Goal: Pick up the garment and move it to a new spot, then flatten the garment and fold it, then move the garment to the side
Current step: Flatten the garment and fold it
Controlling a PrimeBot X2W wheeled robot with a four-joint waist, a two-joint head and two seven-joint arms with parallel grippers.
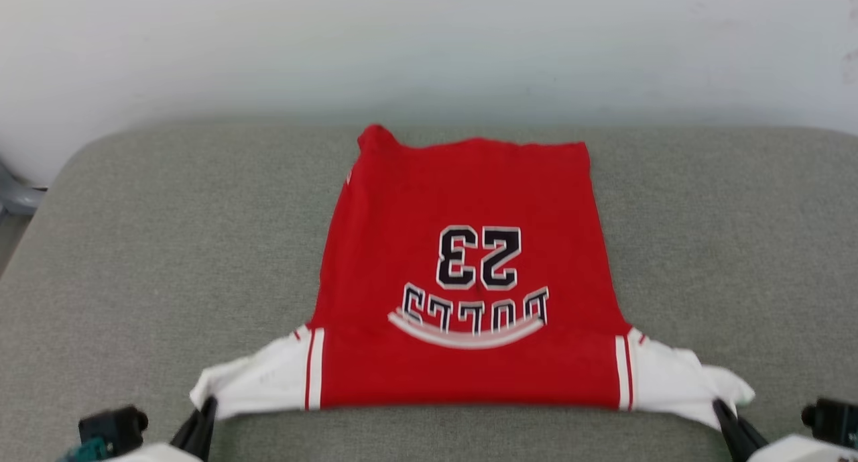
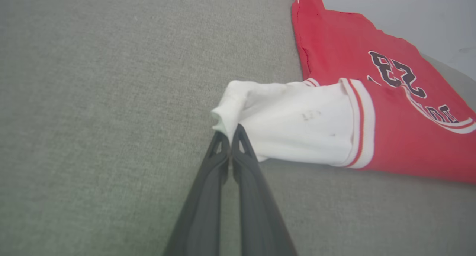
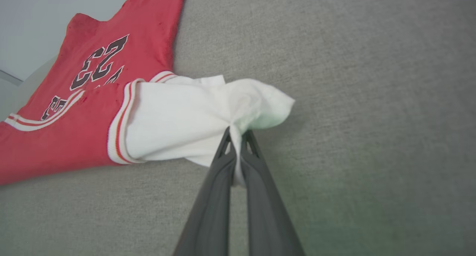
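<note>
Head view: the garment (image 1: pixel 462 261), judged soft and limp, is pinched at its sleeve ends, 7 and 5 o'clock, by left jaws and right jaws.

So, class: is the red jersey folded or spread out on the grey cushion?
Spread out: the garment lies open, number showing, sleeves held outward by the shut left gripper and right gripper.

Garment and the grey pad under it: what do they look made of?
Garment: looks like soft knit cloth, probably cotton or a blend, matte; it drapes and bunches at the white sleeves. Lettering: printed or stitched, can't tell. Grey pad: woven upholstery fabric, matte, fine weave visible up close.
</note>
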